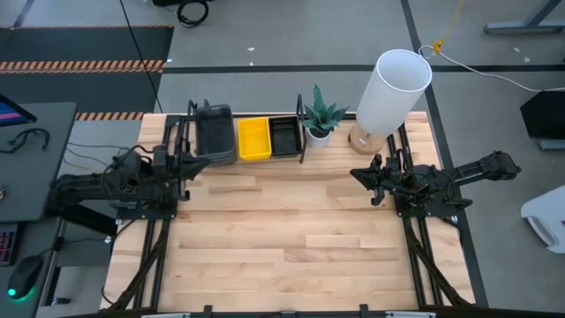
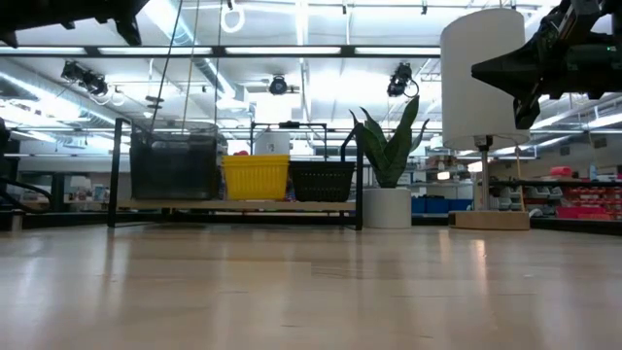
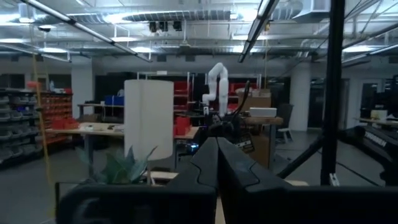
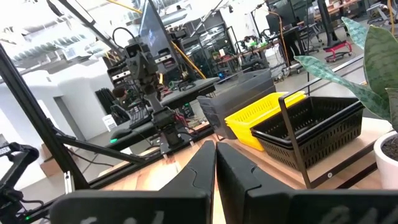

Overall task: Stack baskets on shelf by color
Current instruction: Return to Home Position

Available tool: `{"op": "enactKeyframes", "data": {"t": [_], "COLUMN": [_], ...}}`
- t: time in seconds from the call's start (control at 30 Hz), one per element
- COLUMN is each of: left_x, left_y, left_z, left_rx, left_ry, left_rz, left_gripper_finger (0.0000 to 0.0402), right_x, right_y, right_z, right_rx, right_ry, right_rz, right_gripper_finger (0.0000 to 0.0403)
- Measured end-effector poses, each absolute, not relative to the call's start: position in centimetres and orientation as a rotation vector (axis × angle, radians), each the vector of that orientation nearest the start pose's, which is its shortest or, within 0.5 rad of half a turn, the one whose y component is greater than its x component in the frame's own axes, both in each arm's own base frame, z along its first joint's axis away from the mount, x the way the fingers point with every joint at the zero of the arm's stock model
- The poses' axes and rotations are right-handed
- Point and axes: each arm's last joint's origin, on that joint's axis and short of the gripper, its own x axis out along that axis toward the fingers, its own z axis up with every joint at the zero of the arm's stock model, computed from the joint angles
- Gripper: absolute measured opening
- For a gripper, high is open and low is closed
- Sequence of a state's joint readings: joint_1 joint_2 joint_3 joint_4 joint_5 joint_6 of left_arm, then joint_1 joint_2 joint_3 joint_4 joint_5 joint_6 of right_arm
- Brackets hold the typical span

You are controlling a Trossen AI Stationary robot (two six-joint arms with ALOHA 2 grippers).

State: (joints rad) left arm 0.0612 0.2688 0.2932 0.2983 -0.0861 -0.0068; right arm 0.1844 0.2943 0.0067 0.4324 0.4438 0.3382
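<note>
On the shelf (image 1: pixel 252 161) at the table's far edge stand three stacks side by side: dark grey baskets (image 1: pixel 215 134) at the left, yellow baskets (image 1: pixel 254 139) in the middle, black perforated baskets (image 1: pixel 284 136) at the right. They also show in the low view: grey (image 2: pixel 175 165), yellow (image 2: pixel 257 177), black (image 2: pixel 323 181). My left gripper (image 1: pixel 189 170) is shut and empty, at the table's left side just near of the shelf. My right gripper (image 1: pixel 357 174) is shut and empty, raised over the table's right side.
A white plant pot with a green plant (image 1: pixel 320 119) stands right of the shelf. A tall white lamp shade on a wooden base (image 1: pixel 388 93) stands at the far right. Bare wooden tabletop (image 1: pixel 282 238) lies between the arms and the near edge.
</note>
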Motion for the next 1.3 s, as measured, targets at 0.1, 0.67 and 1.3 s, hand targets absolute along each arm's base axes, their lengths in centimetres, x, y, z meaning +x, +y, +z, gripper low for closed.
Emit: {"op": "enactKeyframes", "data": {"t": [0.1,0.67,1.3], "left_x": [9.3,9.9,10.1], "left_y": [0.9,0.9,0.7], "left_z": [26.8,22.3,18.6], "left_rx": [-0.011,-0.016,0.020], "left_ry": [-0.305,-0.266,-0.194], "left_rz": [0.169,0.168,0.153], "left_gripper_finger": [0.0004,0.0004,0.0005], "right_x": [11.3,11.3,11.3], "right_y": [0.8,0.8,0.8], "right_z": [18.2,18.2,18.1], "right_rx": [0.381,0.380,0.243], "right_ry": [-0.181,-0.180,-0.161], "right_rz": [-0.233,-0.233,-0.249], "right_gripper_finger": [0.0019,0.0019,0.0019]}}
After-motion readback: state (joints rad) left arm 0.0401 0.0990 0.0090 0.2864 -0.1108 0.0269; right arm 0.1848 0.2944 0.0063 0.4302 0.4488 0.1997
